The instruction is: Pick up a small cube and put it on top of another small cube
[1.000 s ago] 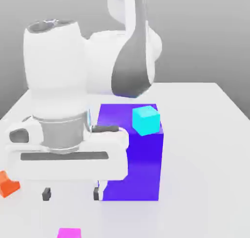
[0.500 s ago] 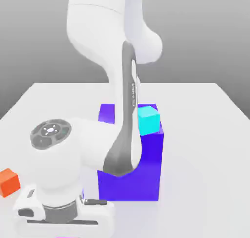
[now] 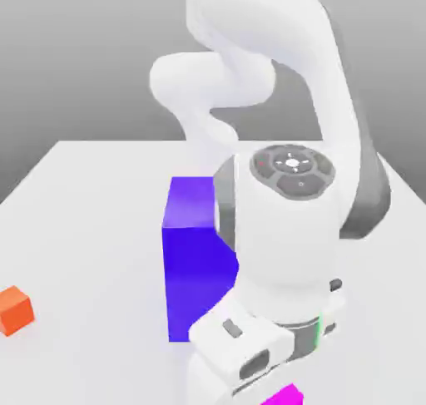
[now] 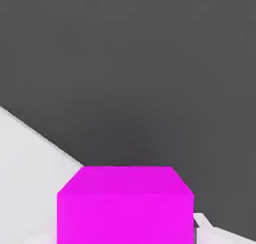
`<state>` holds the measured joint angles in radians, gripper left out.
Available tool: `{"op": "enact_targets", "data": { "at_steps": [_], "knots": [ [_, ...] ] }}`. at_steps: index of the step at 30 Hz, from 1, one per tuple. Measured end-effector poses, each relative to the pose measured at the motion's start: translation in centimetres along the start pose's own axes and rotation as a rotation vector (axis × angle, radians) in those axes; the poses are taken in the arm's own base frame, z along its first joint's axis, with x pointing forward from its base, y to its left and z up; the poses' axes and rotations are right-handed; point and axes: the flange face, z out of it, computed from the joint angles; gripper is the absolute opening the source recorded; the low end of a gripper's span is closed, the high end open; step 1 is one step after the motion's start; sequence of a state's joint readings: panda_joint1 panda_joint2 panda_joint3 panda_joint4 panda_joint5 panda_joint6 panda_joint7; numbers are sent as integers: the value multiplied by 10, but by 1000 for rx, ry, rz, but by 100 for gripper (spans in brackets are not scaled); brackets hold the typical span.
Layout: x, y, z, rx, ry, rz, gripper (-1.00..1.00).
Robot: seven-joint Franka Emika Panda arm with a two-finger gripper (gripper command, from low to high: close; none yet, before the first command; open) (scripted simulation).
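Observation:
The small cube is bright magenta and sits very close in the hand view. My gripper is shut on the small cube, and a pale fingertip shows against one of its sides. In the exterior view my white hand hangs low at the front, just to the exterior view's right of the big blue-purple block. A sliver of the small cube peeks out beneath the hand at the picture's lower edge.
A small orange cube lies on the white table at the exterior view's far left. My arm's thick white links stand in front of the blue-purple block's right side.
My gripper went from open to shut on the small cube. The arm swung from the exterior view's left to its right, carrying the cube, and now covers the cyan cube on the block.

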<state>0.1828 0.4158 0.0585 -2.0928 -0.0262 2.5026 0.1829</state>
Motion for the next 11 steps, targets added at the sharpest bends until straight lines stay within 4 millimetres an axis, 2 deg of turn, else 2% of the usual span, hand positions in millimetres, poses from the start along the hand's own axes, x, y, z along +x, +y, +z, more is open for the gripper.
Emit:
{"op": "enact_targets", "data": {
  "at_steps": [4,5,6,7,8,11],
  "knots": [
    [-11,-102,-10,-3,-1,-323,-100],
    [-15,-127,-5,-4,0,-404,-100],
    [-19,-152,8,-6,1,-485,-100],
    [-22,-166,24,-7,2,-529,-100],
    [-24,-172,36,-8,2,-550,100],
    [-24,-172,36,-8,2,-550,100]
  ]
}}
